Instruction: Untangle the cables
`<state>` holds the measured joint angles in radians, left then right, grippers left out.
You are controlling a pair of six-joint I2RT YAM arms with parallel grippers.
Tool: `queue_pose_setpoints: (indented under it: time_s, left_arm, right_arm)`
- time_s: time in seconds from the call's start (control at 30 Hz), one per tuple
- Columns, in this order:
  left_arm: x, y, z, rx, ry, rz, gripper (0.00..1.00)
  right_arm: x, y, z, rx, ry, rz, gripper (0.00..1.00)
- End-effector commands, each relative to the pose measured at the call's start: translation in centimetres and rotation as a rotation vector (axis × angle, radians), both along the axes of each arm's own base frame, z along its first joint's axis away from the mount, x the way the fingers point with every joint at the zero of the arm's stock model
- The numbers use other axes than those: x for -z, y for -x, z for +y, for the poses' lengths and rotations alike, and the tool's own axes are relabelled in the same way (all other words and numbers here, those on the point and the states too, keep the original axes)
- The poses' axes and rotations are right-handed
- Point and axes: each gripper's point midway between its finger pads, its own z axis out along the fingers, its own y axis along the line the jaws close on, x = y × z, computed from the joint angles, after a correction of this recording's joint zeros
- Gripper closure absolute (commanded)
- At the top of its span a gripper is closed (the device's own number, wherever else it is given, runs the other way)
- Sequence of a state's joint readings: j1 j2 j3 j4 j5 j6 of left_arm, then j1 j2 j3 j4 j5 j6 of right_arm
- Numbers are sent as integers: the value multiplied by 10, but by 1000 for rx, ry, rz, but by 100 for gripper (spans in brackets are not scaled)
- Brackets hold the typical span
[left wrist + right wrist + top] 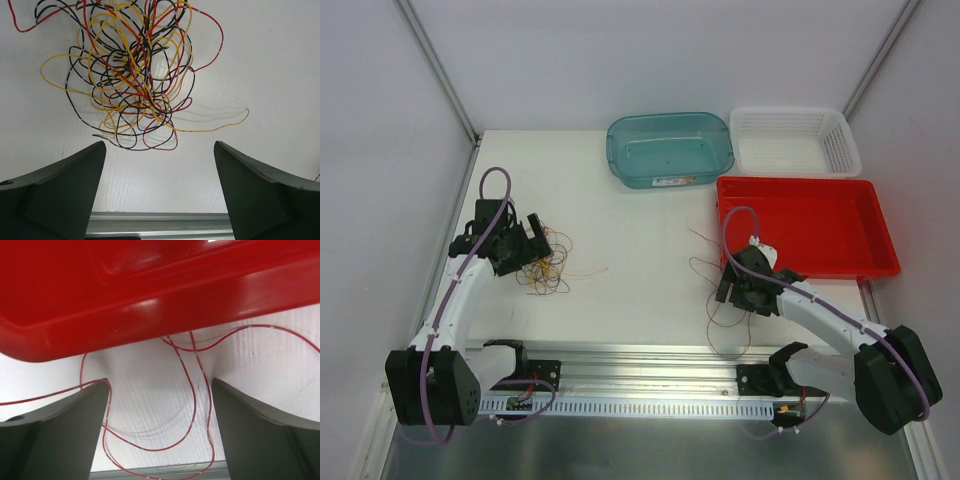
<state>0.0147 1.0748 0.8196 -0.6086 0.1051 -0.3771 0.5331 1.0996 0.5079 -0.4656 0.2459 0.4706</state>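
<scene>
Left gripper (pixel 159 150): fingers apart, empty. The cable tangle (pixel 135 75) (red, yellow, black) lies just ahead of it.
Right gripper (pixel 160 385): fingers apart. A loose red cable (pixel 194 407) loops between them, with the red tray (pixel 150 300) ahead.

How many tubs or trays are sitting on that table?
3: a teal tub at the far middle, a white basket right of it in the far corner, and a red tray just in front of the basket. None looks hidden.
</scene>
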Motion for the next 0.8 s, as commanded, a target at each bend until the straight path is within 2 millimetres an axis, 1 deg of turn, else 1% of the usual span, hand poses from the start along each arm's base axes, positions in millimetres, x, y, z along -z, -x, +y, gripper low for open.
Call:
queue_pose_setpoints:
  time_s: [0.0, 0.03, 0.07, 0.13, 0.17, 0.2, 0.23, 0.27, 0.3, 0.33, 0.37, 0.4, 0.43, 0.47, 0.5, 0.53, 0.57, 0.63, 0.67, 0.73, 0.77]
  left_arm:
    - [2, -1, -2, 20, 13, -4, 10]
    - [2, -1, -2, 21, 13, -4, 10]
    - [3, 0, -2, 18, 14, 1, 10]
    - [3, 0, -2, 19, 12, 0, 10]
    - [3, -1, -2, 18, 12, 1, 10]
    - [3, -1, -3, 19, 14, 1, 10]
    - [3, -1, -3, 19, 17, 3, 10]
    - [3, -1, -3, 20, 20, 4, 10]
    - [4, -1, -3, 20, 21, 4, 10]
    - [3, -1, -3, 21, 21, 4, 10]
    - [4, 0, -4, 22, 22, 6, 10]
    - [3, -1, -4, 24, 22, 3, 10]
    - [3, -1, -4, 21, 21, 3, 10]
    - [2, -1, -4, 22, 20, 0, 10]
    - [3, -1, -3, 20, 18, 1, 10]
    - [3, -1, -3, 20, 18, 0, 10]
    - [2, 0, -3, 21, 20, -2, 10]
    - [3, -1, -3, 20, 18, -2, 10]
    - [2, 0, -3, 20, 18, -2, 10]
    - [1, -1, -3, 21, 19, -5, 10]
    - [1, -1, -3, 21, 19, -5, 10]
  right_arm:
    - [8, 4, 12, 29, -76, 34, 16]
    - [9, 3, 15, 28, -88, 33, 20]
    - [11, 4, 17, 22, -94, 39, 34]
    - [13, 7, 26, 1, -105, 53, 50]
    - [13, 8, 29, -10, -105, 55, 63]
    - [16, 11, 33, -23, -100, 67, 69]
    - [13, 12, 44, -59, -108, 63, 75]
    - [13, 13, 51, -77, -111, 65, 86]
    - [14, 14, 57, -94, -106, 75, 91]
    - [8, 15, 74, -150, -116, 62, 96]
    - [5, 15, 83, -182, -119, 60, 99]
    - [6, 16, 92, -216, -118, 65, 99]
    - [-5, 16, 112, -277, -136, 45, 99]
    - [-10, 16, 121, -321, -135, 35, 99]
    - [-11, 21, 132, -370, -130, 41, 99]
    - [-18, 19, 141, -401, -137, 26, 99]
    - [-33, 13, 155, -443, -156, -6, 99]
    - [-48, 13, 171, -503, -168, -26, 99]
    - [-68, 6, 184, -522, -201, -62, 99]
    - [-87, 4, 193, -576, -216, -99, 99]
    - [-101, 0, 198, -594, -233, -130, 99]
